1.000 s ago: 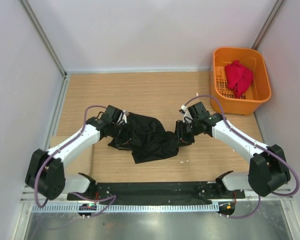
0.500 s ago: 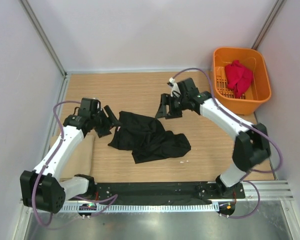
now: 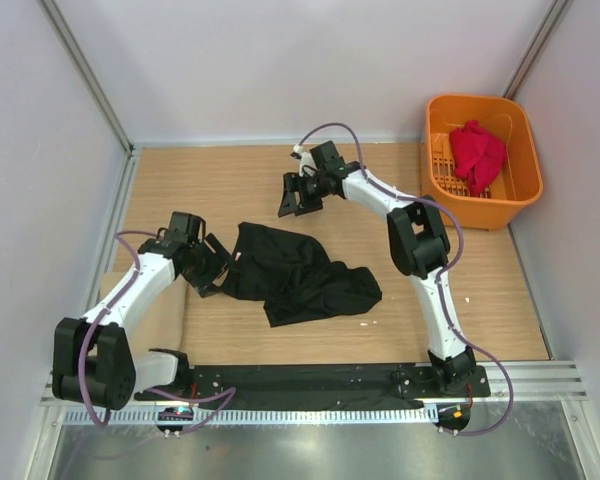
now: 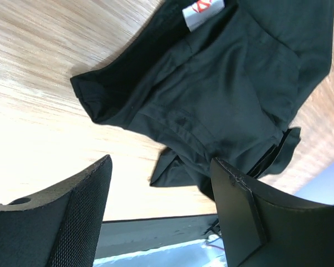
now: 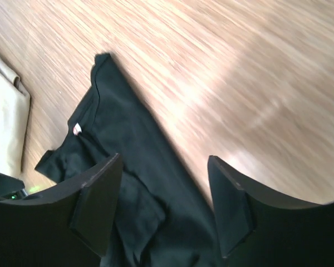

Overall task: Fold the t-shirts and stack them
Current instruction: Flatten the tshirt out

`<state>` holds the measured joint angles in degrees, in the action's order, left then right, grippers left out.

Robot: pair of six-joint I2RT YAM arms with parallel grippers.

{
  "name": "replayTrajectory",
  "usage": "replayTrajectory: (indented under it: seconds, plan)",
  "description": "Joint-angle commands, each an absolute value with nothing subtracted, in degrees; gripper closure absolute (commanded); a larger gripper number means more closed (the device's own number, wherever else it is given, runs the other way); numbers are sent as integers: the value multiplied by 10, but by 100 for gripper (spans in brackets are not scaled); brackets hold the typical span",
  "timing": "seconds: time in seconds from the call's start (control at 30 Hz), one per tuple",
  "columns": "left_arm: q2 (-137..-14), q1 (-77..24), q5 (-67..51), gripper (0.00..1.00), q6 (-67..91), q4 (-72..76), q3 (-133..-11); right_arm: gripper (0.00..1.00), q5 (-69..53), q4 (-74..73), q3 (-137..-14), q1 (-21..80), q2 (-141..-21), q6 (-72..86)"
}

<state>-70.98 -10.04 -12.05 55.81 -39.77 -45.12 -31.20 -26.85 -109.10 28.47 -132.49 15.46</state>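
Lying crumpled, the black t-shirt (image 3: 295, 275) is being flanked by the left gripper (image 3: 213, 268) and right gripper (image 3: 294, 204), both spread apart.

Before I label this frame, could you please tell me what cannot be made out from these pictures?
Black t-shirt: crumpled in the top view; its own folds hide the sleeves and hem.
Neck label: cut off by the top edge in the left wrist view; too small elsewhere.
Red t-shirt: bunched in the orange basket, top view; shape unreadable.
Cardboard sheet: partly under the left arm, top view.
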Motion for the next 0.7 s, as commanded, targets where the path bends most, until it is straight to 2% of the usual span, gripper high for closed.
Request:
replayTrajectory:
  seconds: [0.0,0.27,0.67]
  plan:
    - [-728,-98,-105,28,604,-369,-439,33,-348,-262,-1166,307,-1351,119]
    - [-752,-98,-107,23,649,-309,-396,40,-356,-273,-1252,331,-1433,109]
    - [-851,-98,-114,23,654,-222,-407,45,-290,-341,-1268,357,-1462,35]
